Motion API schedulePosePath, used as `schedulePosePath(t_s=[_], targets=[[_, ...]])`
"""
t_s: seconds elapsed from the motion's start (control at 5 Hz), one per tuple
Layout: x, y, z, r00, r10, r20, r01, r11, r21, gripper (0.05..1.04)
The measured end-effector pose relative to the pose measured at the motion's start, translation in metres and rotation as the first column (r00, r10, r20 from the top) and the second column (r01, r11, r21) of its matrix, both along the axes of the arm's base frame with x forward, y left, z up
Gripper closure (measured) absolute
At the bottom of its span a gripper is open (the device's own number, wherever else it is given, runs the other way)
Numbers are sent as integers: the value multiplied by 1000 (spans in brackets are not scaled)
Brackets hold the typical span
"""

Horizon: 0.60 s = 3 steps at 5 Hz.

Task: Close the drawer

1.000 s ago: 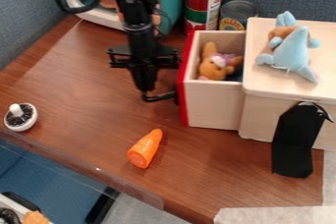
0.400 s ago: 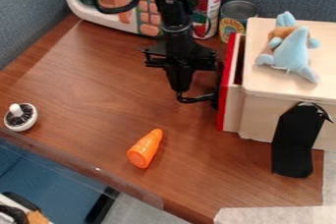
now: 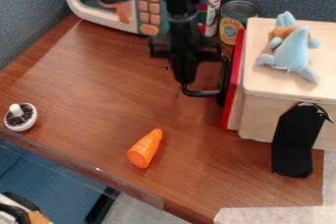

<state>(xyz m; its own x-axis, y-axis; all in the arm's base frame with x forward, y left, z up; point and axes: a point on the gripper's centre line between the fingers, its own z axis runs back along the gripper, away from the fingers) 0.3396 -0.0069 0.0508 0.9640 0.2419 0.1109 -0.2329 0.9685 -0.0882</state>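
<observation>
The gripper (image 3: 205, 92) hangs at the left side of the wooden box (image 3: 263, 115), right beside the drawer's red front; I cannot tell whether its fingers touch it. That drawer (image 3: 233, 98) stands almost flush with the box, its red front a narrow upright strip with a thin pale edge of side wall behind it. The drawer's inside is hidden. On the box top lies a light blue plush toy (image 3: 293, 53).
An orange toy carrot (image 3: 145, 148) lies on the wooden table (image 3: 85, 95) front of the arm. A white round brush (image 3: 20, 117) sits at the left edge. Behind stand a toy microwave (image 3: 98, 19) and cans (image 3: 238, 19). A black flap (image 3: 295, 142) hangs at the box's front.
The gripper has moved right, and the drawer has slid right into the box, from well out with a plush inside to nearly flush. In the last frames both moved only slightly.
</observation>
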Motion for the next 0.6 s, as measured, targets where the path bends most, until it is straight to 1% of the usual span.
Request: schedulePosePath(t_s=[0.2, 0.4, 0.6], targets=[[-4, 10, 37, 997, 35, 75, -41, 996, 83, 768], [-14, 25, 62, 995, 52, 89, -67, 983, 172, 477], [-21, 38, 74, 996, 12, 86, -29, 980, 197, 178]])
